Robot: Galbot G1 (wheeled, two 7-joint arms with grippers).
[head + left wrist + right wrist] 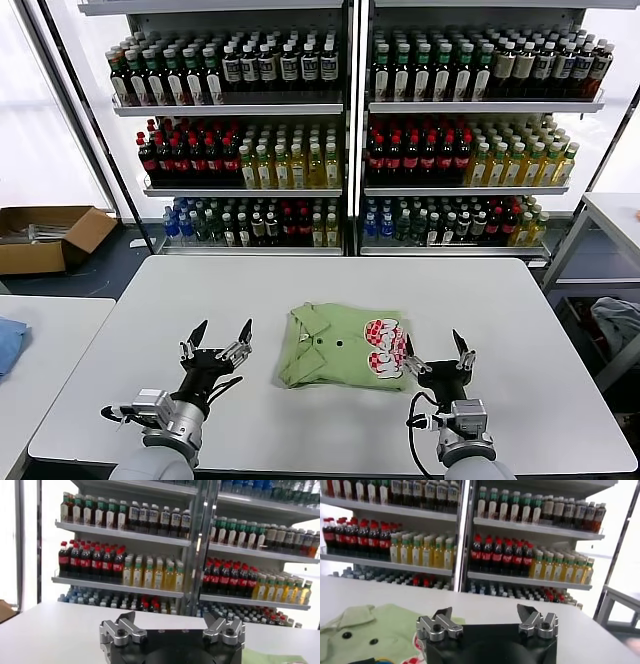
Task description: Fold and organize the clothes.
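The clothes, a light green polo shirt (340, 345), lie folded in a compact rectangle in the middle of the white table (330, 280), collar toward the left, red-and-white print at its right end. My left gripper (222, 333) hovers open just left of the shirt, nothing between its fingers. On the shirt's right, beside the print, my right gripper (433, 343) is open and empty too. The right wrist view shows the shirt (375, 632) with its collar and buttons beside the right gripper (485, 614). In the left wrist view, only a green edge of the shirt (272, 656) shows past the left gripper (171, 616).
Shelves of bottles (340, 130) stand behind the table. A second table at the left carries a blue cloth (8, 340). A cardboard box (45, 235) sits on the floor at far left; a metal table (610, 215) stands at right.
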